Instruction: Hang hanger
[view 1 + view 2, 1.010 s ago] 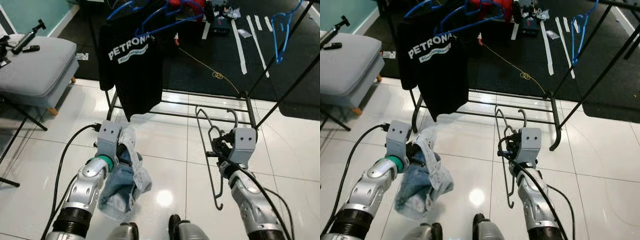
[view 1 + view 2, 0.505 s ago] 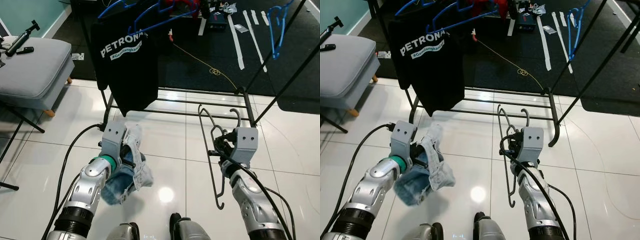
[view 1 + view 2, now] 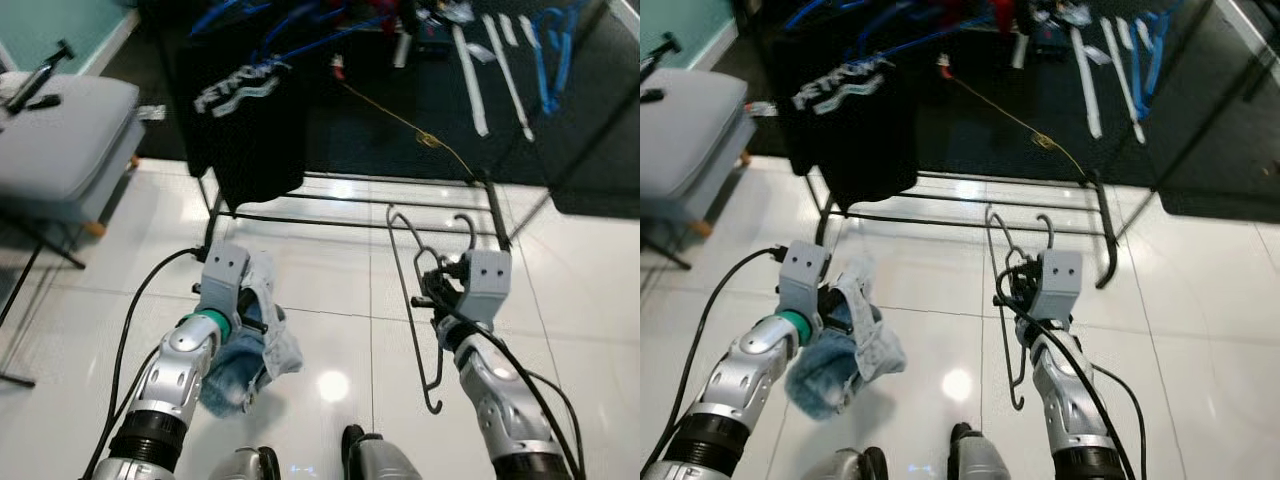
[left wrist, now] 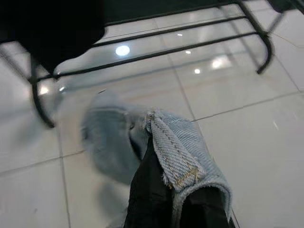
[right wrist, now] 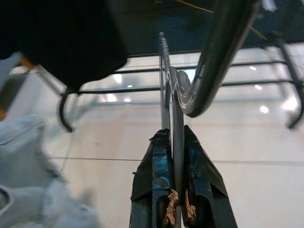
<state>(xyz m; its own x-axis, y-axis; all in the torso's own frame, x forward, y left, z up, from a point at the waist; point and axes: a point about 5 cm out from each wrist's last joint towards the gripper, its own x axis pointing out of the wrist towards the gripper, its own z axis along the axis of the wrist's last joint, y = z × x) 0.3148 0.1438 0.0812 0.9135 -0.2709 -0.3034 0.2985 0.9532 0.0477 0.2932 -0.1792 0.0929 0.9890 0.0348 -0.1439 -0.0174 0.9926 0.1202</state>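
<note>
The right gripper (image 5: pixel 173 156) has its two black fingers (image 5: pixel 154 164) pinched shut on the thin metal hanger (image 3: pixel 425 300), which hangs at lower right of the head view over white tile; the left gripper (image 3: pixel 245 310) at lower left is clamped on a soft bundle of denim (image 3: pixel 250 345). The hanger looks light, stiff and slippery, apt to pivot, so hold near the hook. The rack (image 3: pixel 350 215) crosses mid-frame, black shirt (image 3: pixel 240 110) upper left, open room to its right.
</note>
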